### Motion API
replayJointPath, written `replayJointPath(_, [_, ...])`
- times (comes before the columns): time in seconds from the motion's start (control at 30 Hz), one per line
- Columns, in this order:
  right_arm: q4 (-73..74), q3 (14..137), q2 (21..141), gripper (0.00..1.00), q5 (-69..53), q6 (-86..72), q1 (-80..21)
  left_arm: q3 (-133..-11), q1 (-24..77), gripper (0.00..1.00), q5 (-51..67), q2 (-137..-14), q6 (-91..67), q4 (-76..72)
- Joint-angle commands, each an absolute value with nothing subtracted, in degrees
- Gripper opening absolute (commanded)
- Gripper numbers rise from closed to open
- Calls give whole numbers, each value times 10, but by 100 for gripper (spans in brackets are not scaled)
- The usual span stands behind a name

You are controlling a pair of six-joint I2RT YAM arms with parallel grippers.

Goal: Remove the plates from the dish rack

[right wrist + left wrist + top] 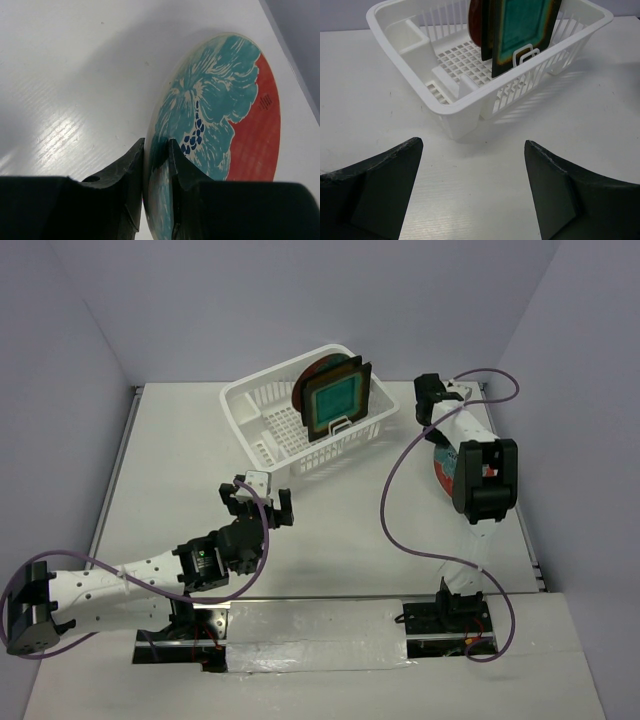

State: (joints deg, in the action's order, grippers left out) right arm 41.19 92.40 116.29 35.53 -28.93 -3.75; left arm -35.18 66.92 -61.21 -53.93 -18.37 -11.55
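The white dish rack (238, 406) stands at the back middle of the table, and also shows in the left wrist view (451, 107). In it a square teal-centred plate (336, 400) (525, 27) stands upright. A dark plate edge (486, 30) sits right behind it, its centre hidden. A round red-rimmed plate (308, 383) (474, 20) stands behind those. My right gripper (156, 150) is shut on the rim of another round red-rimmed plate (220, 100) (443, 466), held tilted low over the table right of the rack. My left gripper (259, 502) (472, 145) is open and empty, in front of the rack.
Grey walls close in the table on the left, back and right. The right wall is close behind the held plate. A purple cable (392, 502) loops over the table beside the right arm. The rack's left half holds no plates.
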Motion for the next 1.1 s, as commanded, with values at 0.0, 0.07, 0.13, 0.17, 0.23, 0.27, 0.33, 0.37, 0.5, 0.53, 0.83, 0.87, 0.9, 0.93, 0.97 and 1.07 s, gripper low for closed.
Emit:
replayJointPath(0.0, [357,947,1194,24,215,-356,-38,-373,672,95,-613,-544,-191,-132])
replayJointPath(0.07, [359,956,1207,24,199,-356,-38,-374,672,95,-613,-545,-191,-131])
replayJointPath(0.13, [361,961,1217,24,190,-356,-38,-374,672,95,-613,-544,-192,-131])
replayJointPath(0.17, [366,965,1221,24,190,-359,-38,-373,672,95,-613,-543,-192,-131])
replayJointPath(0.23, [368,969,1226,24,185,-359,-38,-371,672,95,-613,-541,-191,-134])
replayJointPath(0.27, [367,969,1227,26,182,-358,-39,-372,672,95,-612,-540,-191,-132])
replayJointPath(0.33, [363,969,1230,29,171,-355,-38,-372,672,95,-612,-538,-192,-132])
replayJointPath(0.37, [364,969,1231,32,168,-355,-38,-371,672,95,-611,-538,-192,-132])
replayJointPath(0.5, [364,972,1239,35,156,-356,-37,-371,672,95,-613,-537,-192,-132])
replayJointPath(0.53, [364,973,1241,38,153,-354,-37,-372,672,95,-613,-537,-192,-131])
replayJointPath(0.83, [361,976,1245,46,133,-349,-32,-371,672,95,-613,-535,-192,-130])
replayJointPath(0.87, [361,976,1243,46,131,-346,-32,-370,672,95,-613,-534,-192,-131])
replayJointPath(0.9, [359,975,1236,46,129,-345,-33,-368,672,95,-612,-533,-191,-134])
replayJointPath(0.93, [359,975,1231,46,128,-344,-33,-368,672,95,-612,-533,-190,-134])
replayJointPath(0.97, [358,974,1225,46,129,-340,-33,-367,672,95,-613,-534,-189,-135])
replayJointPath(1.07, [357,971,1188,46,128,-331,-32,-367,672,95,-615,-536,-188,-137])
